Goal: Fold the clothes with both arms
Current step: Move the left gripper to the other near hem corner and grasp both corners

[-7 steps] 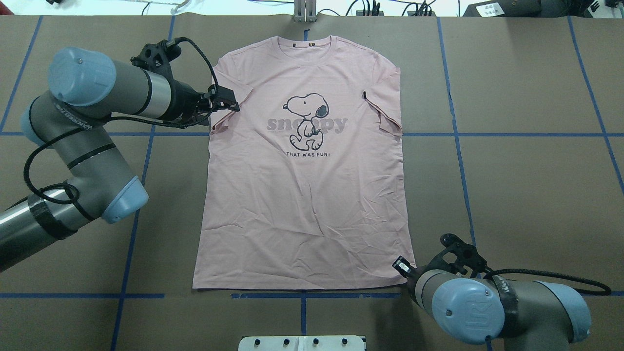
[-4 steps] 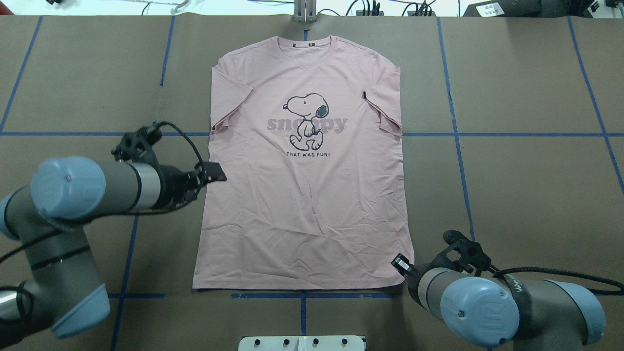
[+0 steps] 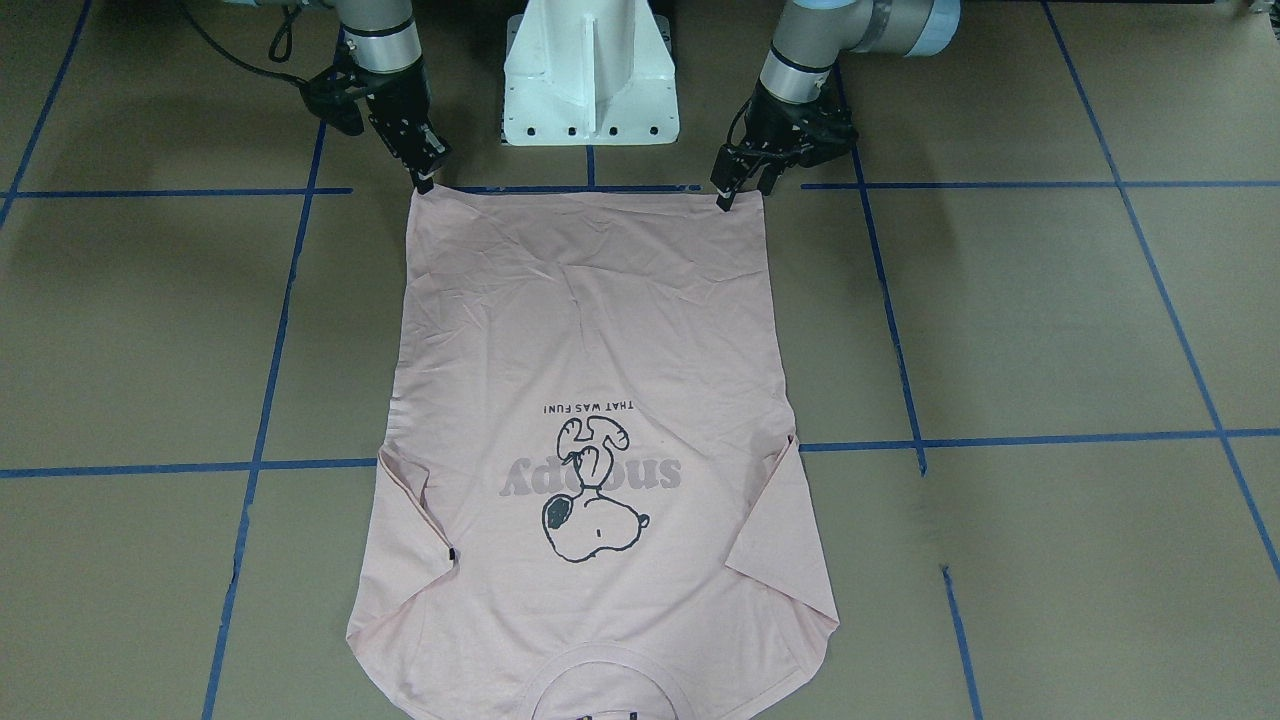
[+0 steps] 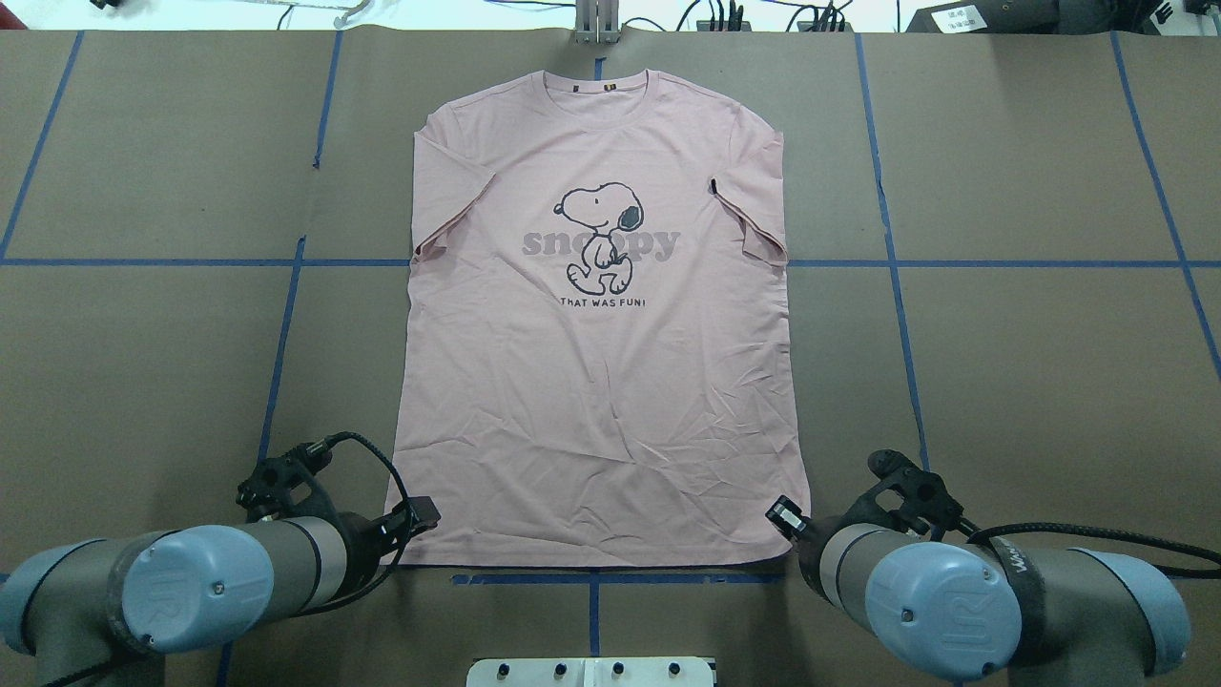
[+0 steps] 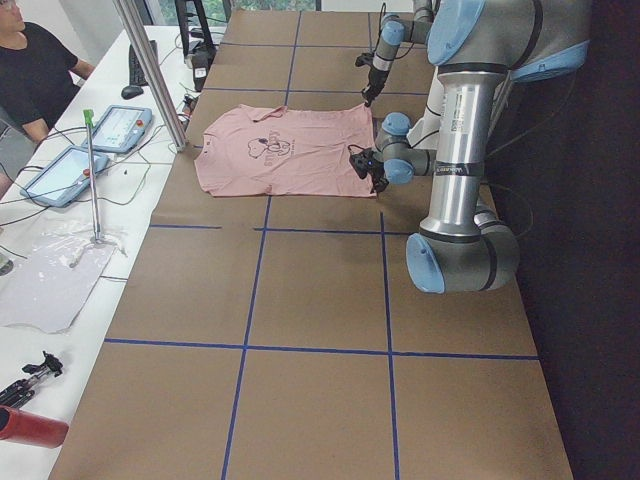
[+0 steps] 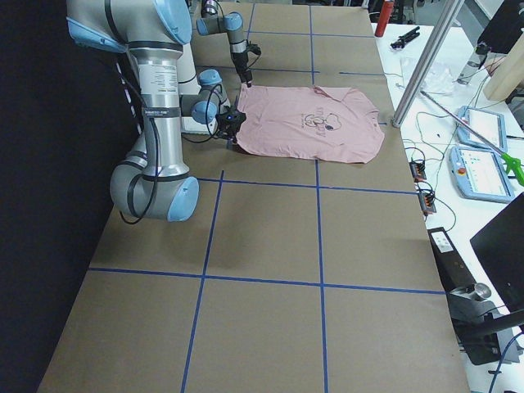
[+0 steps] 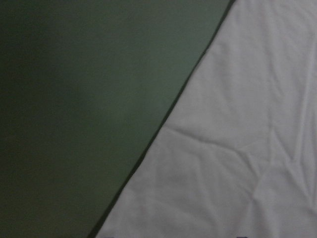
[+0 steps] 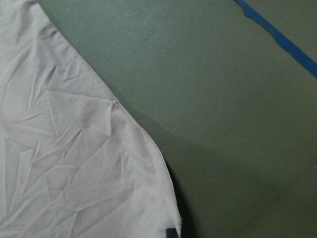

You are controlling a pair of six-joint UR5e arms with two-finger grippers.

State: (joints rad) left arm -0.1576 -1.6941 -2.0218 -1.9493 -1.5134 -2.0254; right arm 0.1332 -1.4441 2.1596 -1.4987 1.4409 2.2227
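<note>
The pale pink T-shirt (image 4: pixel 591 401) lies flat and print up, collar at the far side and both sleeves tucked inward; it also shows in the front view (image 3: pixel 590 330). My left gripper (image 4: pixel 420 518) is low at the hem's near left corner, on the right of the front view (image 3: pixel 735 192), and looks open. My right gripper (image 4: pixel 784 515) is at the hem's near right corner (image 3: pixel 425 180) and is shut, pinching it. The left wrist view shows flat cloth (image 7: pixel 237 148) (image 8: pixel 74 163) on the table; the right one shows the corner slightly lifted.
Brown paper with blue tape lines (image 4: pixel 897 286) covers the table. The white pedestal base (image 3: pixel 590 80) stands between the arms, just behind the hem. A metal post (image 4: pixel 596 24) stands at the far edge by the collar.
My left arm swept from the shirt's left sleeve down along its left side to the near hem corner. My right gripper stayed at the right hem corner. The shirt has not moved.
</note>
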